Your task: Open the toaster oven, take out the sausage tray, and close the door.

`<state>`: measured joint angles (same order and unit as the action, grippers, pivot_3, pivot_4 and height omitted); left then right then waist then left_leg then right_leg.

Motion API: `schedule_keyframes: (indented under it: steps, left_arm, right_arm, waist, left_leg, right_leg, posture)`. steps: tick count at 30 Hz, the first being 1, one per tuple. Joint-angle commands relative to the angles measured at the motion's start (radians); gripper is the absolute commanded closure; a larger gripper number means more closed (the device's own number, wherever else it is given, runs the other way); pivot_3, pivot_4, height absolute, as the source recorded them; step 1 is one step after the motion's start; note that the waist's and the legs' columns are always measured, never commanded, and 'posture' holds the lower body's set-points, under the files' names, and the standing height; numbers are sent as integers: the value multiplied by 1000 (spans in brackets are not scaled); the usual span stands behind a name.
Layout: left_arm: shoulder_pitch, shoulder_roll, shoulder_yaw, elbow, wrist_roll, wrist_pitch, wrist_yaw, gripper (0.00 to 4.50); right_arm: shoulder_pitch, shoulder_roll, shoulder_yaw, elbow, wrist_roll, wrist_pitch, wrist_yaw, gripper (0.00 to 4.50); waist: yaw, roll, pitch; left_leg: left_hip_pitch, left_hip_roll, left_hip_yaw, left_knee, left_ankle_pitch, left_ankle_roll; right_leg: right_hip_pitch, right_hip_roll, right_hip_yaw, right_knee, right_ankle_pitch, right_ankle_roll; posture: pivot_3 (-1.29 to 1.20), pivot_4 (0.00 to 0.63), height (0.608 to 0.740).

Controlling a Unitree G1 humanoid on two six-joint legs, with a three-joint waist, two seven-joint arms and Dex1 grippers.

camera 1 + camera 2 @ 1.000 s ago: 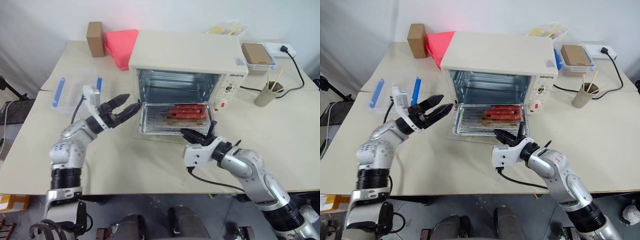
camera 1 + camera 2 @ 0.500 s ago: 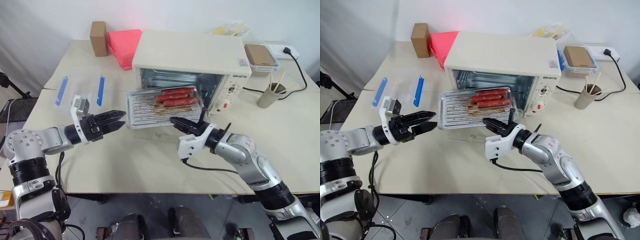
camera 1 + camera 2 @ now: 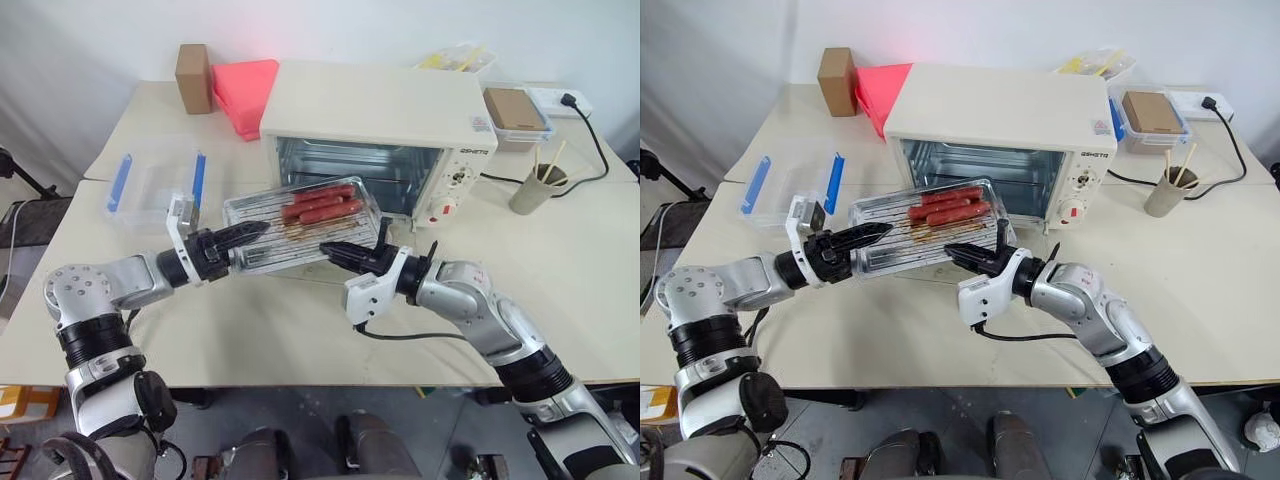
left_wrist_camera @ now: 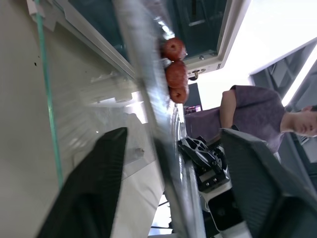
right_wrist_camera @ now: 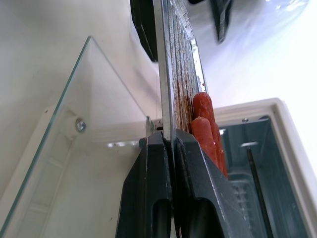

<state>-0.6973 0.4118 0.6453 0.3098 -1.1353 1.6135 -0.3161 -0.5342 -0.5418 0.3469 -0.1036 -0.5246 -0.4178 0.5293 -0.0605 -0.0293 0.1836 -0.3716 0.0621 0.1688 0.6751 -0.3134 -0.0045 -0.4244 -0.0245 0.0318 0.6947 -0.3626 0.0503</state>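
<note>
Since a second ago the sausage tray (image 3: 296,226) has come right out of the toaster oven (image 3: 375,135) and swung toward my left side; it's now in the air in front of the open door (image 5: 74,163), which lies flat out on the table (image 3: 560,270). My right gripper (image 3: 335,250) is clamped shut on the tray's near edge, and the right wrist view shows both fingers pinching the rim. The left gripper (image 3: 240,235) has dropped in at the tray's left end, jaws partly apart and straddling the rim, not gripping yet as far as I can tell. The three sausages (image 3: 322,203) sit at the far side, so I'd get the left fingers closed on that rim first, keep the tray level, then set it down clear of the door.
</note>
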Motion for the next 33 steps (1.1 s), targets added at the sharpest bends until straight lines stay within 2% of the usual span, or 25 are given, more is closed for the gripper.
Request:
schedule_keyframes:
  steps: [1,7,8,10,15,20,23,26,29,31,33]
  left_arm:
    - [-20,1,19,22,-68,1,26,2664]
    - [-41,-8,71,86,-125,1,101,4394]
    - [-45,-5,80,103,-141,1,118,4484]
    - [-33,10,69,126,-184,1,142,4500]
    - [10,62,113,192,-305,1,202,4500]
    - [176,138,124,186,-474,1,233,4500]
    - [300,155,142,162,-609,-52,291,4500]
    - [446,152,124,74,-785,-165,379,4500]
    - [518,92,156,-39,-837,-255,407,4500]
    - [548,31,202,-116,-837,-313,418,4500]
    - [579,-62,252,-219,-837,-390,441,4500]
  right_arm:
    - [-22,-5,-23,-15,35,-25,1,4411]
    - [0,15,-41,-28,142,6,42,4411]
    - [2,16,-45,-31,161,16,54,4174]
    - [6,4,-48,-34,190,32,84,3743]
    - [41,-60,-105,-35,283,-33,110,2053]
    - [166,-160,-221,6,477,-99,173,2053]
    - [234,-193,-310,53,620,-57,210,2053]
    - [260,-234,-374,129,689,-14,260,2971]
    - [262,-245,-413,203,745,35,302,4041]
    - [254,-247,-426,271,781,74,345,4459]
    - [247,-238,-414,355,809,106,420,4459]
  waist:
    - [-1,0,0]
    - [1,0,0]
    - [1,0,0]
    - [0,0,0]
    - [0,0,0]
    - [-3,0,0]
    - [-1,-1,1]
    - [-1,-1,1]
    - [4,-1,1]
    - [10,-1,1]
    - [12,-1,1]
  left_leg:
    - [0,0,0,0,0,0]
    - [0,0,0,0,0,0]
    - [0,0,0,1,0,0]
    - [0,0,0,1,0,0]
    - [0,0,-1,1,0,0]
    - [0,0,-2,0,0,0]
    - [2,0,-3,0,0,0]
    - [4,0,-6,1,0,0]
    - [6,0,-11,2,-1,0]
    - [7,0,-13,3,-1,1]
    - [6,-1,-15,5,-2,3]
  right_leg:
    - [0,0,0,0,0,0]
    - [0,0,0,0,0,0]
    - [0,0,0,0,0,0]
    - [0,0,0,1,0,0]
    - [0,0,0,1,0,0]
    - [0,0,-1,1,0,0]
    - [3,-1,-1,0,0,0]
    - [6,-1,-2,-1,0,0]
    - [13,-1,-6,-5,0,0]
    - [16,-2,-9,-6,0,0]
    - [17,-2,-11,-7,0,0]
  posture:
    - [0,150,740]
    - [0,150,740]
    - [0,150,740]
    - [0,150,740]
    - [0,150,740]
    - [0,150,740]
    - [0,150,740]
    - [0,150,740]
    - [0,150,740]
    - [0,150,740]
    - [0,150,740]
